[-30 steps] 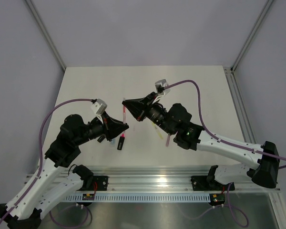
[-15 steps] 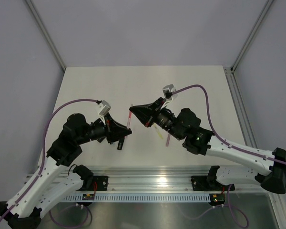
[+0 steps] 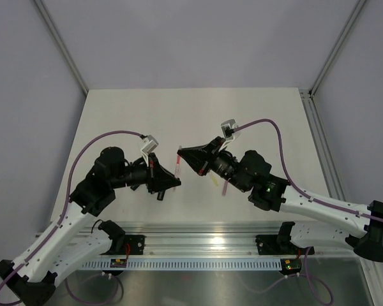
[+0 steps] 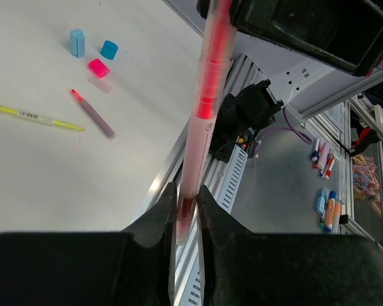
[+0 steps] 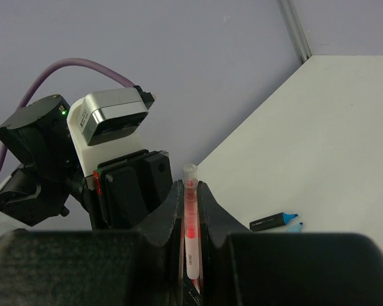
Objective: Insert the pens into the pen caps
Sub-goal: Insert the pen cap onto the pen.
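Note:
A thin red-pink pen (image 3: 178, 167) hangs in the air between my two grippers. My left gripper (image 3: 174, 183) is shut on its lower end and my right gripper (image 3: 182, 153) is shut on its upper part. In the left wrist view the pen (image 4: 204, 108) runs from my left gripper (image 4: 186, 207) up to the right gripper. In the right wrist view my right gripper (image 5: 190, 191) pinches the pen (image 5: 190, 220), whose clear end sticks out. A light blue cap (image 4: 77, 43), a blue cap (image 4: 108, 49) and a pink cap (image 4: 99, 67) lie on the table.
A purplish pen (image 4: 94, 115) and a yellow pen (image 4: 32, 116) lie near the caps. A black marker with a blue tip (image 5: 272, 220) and a pale-blue one (image 5: 295, 226) lie side by side. The table's front rail (image 3: 204, 242) is well below both grippers.
The right gripper has carried the red-pink pen toward the near right. The left gripper has sunk a little, still closed on the pen's lower end.

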